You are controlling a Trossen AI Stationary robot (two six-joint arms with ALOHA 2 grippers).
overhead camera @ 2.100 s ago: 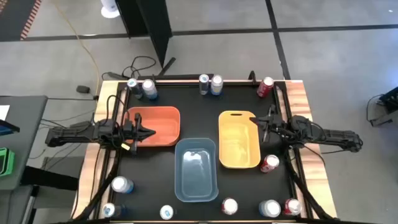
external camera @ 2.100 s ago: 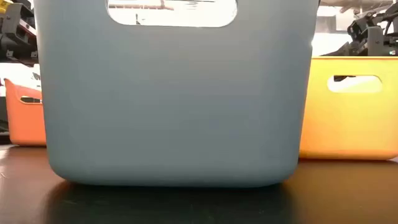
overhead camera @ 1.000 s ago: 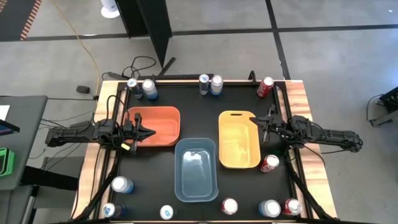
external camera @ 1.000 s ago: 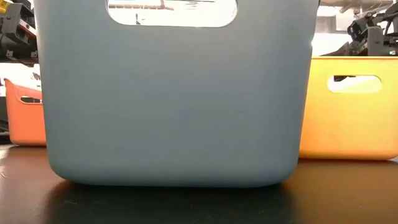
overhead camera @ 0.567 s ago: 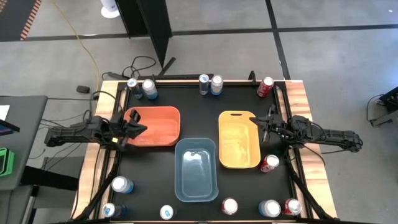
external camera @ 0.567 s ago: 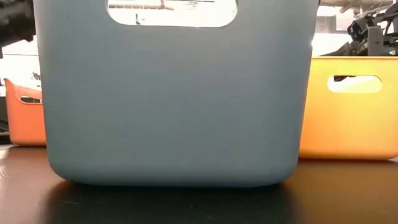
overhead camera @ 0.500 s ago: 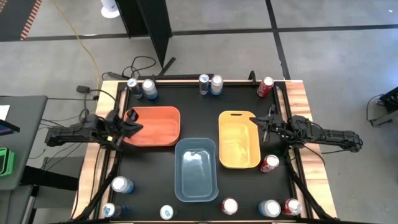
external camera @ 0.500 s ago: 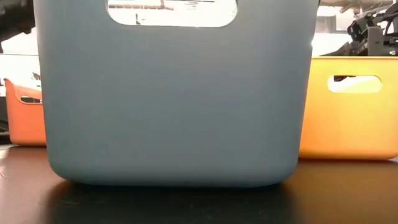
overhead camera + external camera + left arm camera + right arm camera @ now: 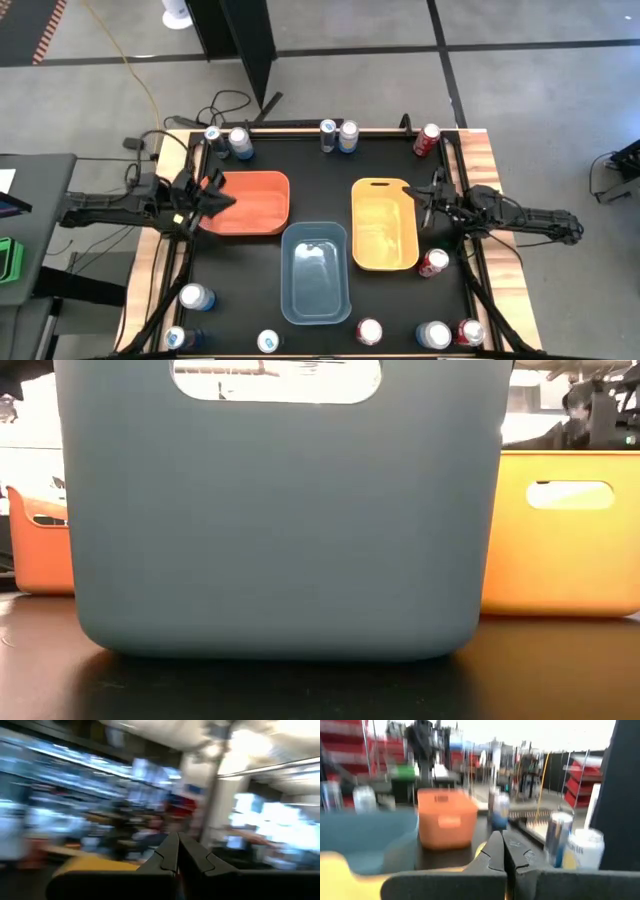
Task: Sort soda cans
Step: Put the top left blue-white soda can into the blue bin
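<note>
Overhead, soda cans ring the table; low down, the blue bin hides them.

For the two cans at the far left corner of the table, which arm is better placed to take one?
Left. The left hand sits at the orange bin's left end, close to those cans. The right hand is across the table, beside the yellow bin. Both hands are shut and empty.

Two dark, slim jointed arms, matte black links with bulkier joint housings. Left gripper: black, pointed, with a small yellow mark near the wrist; loose black cables loop off the left arm. Right gripper: black, tapered. In wrist views each pair of fingers is black, wedge-shaped, on a wide dark crossbar
</note>
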